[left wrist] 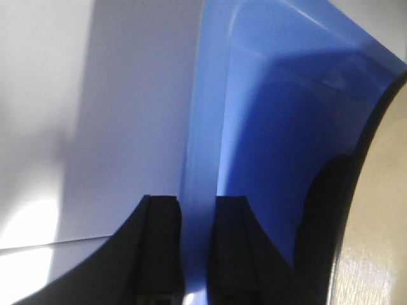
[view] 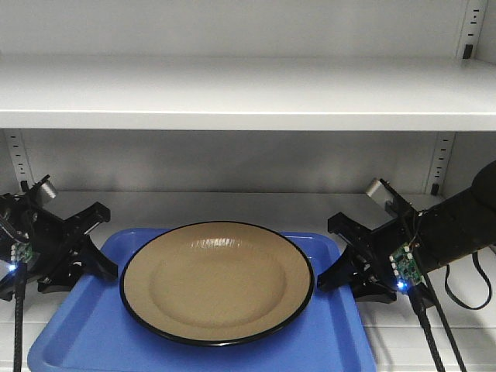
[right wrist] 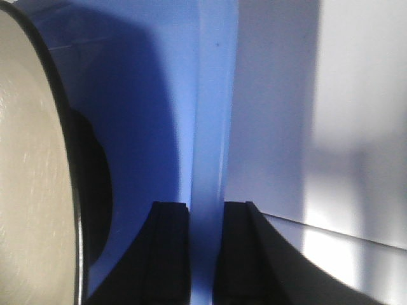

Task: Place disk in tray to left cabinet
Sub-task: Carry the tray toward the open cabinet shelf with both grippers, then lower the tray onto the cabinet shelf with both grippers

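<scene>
Jaws on both arms are clamping side rims of the rectangular blue plastic tray [view: 77,341], so the round glossy tan plate [view: 217,280] is sitting level.

Matte black left gripper [view: 99,242] and right gripper [view: 332,254], green circuit boards [view: 406,263], blue LEDs [view: 401,286], braided black cables [view: 428,329]

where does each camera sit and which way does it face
Front view: behind the arms, facing the shelves of the left cabinet; shows the disk in the tray, left end effector and right end effector at its side rims.
Left wrist view: on the left arm, looking along its fingers gripping the tray's left rim; disk edge at right.
Right wrist view: mirrored on the right arm, fingers on the right rim; disk edge at left.
Shared: all three show tray and disk.
</scene>
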{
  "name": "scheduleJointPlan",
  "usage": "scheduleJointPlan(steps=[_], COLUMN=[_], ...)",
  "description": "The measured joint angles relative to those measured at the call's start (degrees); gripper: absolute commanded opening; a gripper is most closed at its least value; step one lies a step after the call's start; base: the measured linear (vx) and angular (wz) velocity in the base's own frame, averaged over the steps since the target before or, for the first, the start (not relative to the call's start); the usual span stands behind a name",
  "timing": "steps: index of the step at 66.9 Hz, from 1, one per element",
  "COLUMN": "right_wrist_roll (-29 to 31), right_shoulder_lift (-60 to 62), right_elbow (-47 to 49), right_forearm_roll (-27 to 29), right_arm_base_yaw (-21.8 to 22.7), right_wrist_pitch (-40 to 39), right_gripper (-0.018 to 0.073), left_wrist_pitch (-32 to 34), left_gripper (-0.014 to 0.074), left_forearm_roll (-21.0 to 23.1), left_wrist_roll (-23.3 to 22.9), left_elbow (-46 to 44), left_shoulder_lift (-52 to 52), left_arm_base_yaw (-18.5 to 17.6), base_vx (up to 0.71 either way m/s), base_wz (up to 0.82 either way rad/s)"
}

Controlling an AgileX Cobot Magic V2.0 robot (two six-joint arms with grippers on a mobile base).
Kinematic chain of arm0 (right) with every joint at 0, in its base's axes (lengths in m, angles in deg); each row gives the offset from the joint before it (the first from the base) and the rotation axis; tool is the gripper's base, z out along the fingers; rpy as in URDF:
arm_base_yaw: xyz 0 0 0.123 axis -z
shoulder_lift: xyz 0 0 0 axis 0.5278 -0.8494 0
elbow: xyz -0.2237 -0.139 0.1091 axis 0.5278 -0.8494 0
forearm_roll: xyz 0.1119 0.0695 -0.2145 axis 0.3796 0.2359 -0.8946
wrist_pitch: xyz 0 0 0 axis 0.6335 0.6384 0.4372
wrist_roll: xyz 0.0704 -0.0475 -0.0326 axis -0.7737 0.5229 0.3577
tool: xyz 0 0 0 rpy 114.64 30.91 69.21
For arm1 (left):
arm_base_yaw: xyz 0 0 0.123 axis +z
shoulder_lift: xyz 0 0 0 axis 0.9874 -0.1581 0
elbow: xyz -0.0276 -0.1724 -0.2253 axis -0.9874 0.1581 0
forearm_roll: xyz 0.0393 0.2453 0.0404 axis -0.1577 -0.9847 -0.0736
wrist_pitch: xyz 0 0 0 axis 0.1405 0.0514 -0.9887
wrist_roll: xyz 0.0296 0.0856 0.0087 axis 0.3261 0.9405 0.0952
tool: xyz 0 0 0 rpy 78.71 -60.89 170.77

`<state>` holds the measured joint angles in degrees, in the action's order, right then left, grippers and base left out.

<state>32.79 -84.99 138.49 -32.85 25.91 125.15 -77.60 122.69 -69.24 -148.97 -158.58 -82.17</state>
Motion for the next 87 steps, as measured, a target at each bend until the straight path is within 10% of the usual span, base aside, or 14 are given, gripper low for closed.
scheduleJointPlan(steps=[42,87], right_wrist_roll=[0.0,7.6], right_shoulder_lift=[0.0,-3.5], right_elbow=[0.0,0.0], right_forearm_roll=[0.0,7.0], right_arm_base_yaw=[0.0,-0.3], right_wrist_pitch=[-0.6,-19.3], right_gripper=[-0.0004,0.0004], left_wrist_pitch=[0.6,15.7], left_gripper=[0.0000,0.0003], left_forearm_roll=[0.0,5.0], left_wrist_roll=[0.0,0.5], left_elbow=[0.0,0.0], left_shoulder_lift=[0.0,-2.7], left_arm_base_yaw=[0.0,-0.6], base_vx=[0.00,0.00], base_wz=[0.00,0.00])
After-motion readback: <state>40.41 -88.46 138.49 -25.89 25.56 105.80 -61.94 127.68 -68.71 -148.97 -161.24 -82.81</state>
